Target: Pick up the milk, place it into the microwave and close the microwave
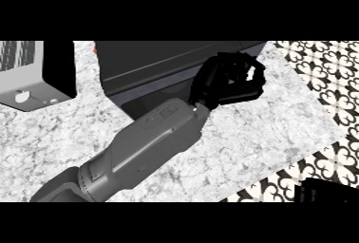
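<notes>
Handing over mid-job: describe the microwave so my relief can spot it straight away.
On the speckled white counter, look top centre in the head view. The microwave is the big dark box there, the left hand at its right end. The panel at top left is light grey; the microwave is black.

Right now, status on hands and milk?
Left hand curled, empty, at the microwave's front corner. Right hand at lower right edge, barely showing. Milk not in view.

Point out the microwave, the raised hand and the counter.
microwave (151,59), head view, on its dark top.
left hand (231,78), head view, on the curled fingers.
counter (231,152), head view, on bare marble.
</notes>
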Robot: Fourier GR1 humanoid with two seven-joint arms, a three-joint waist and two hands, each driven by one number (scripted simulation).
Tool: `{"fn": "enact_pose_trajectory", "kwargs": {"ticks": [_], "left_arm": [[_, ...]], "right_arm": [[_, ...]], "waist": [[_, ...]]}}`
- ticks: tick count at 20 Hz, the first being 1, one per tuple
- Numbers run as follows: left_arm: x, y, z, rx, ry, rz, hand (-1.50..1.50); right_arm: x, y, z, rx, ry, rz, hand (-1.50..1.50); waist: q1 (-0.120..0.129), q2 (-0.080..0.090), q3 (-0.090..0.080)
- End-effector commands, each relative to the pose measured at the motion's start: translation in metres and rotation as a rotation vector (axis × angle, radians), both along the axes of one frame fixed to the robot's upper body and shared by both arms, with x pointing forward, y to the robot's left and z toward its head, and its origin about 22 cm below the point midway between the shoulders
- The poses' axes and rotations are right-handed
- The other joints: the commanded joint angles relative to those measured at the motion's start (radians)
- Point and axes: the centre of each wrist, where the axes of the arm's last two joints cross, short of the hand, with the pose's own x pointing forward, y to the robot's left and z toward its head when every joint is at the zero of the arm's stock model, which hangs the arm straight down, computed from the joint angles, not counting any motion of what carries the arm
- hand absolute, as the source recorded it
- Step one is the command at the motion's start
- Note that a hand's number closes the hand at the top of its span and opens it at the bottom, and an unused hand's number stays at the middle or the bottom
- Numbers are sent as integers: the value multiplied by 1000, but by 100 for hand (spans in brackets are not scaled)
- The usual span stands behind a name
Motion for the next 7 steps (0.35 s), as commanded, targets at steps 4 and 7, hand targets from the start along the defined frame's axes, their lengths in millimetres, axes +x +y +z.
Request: {"fn": "enact_pose_trajectory", "kwargs": {"ticks": [4,7], "left_arm": [[18,54,-70,11,205,201,150],[18,53,-73,2,196,174,150]], "right_arm": [[-21,14,-1,25,4,-3,150],[-28,19,1,33,-6,-13,150]], "waist": [[43,19,-9],[49,15,-9]]}}
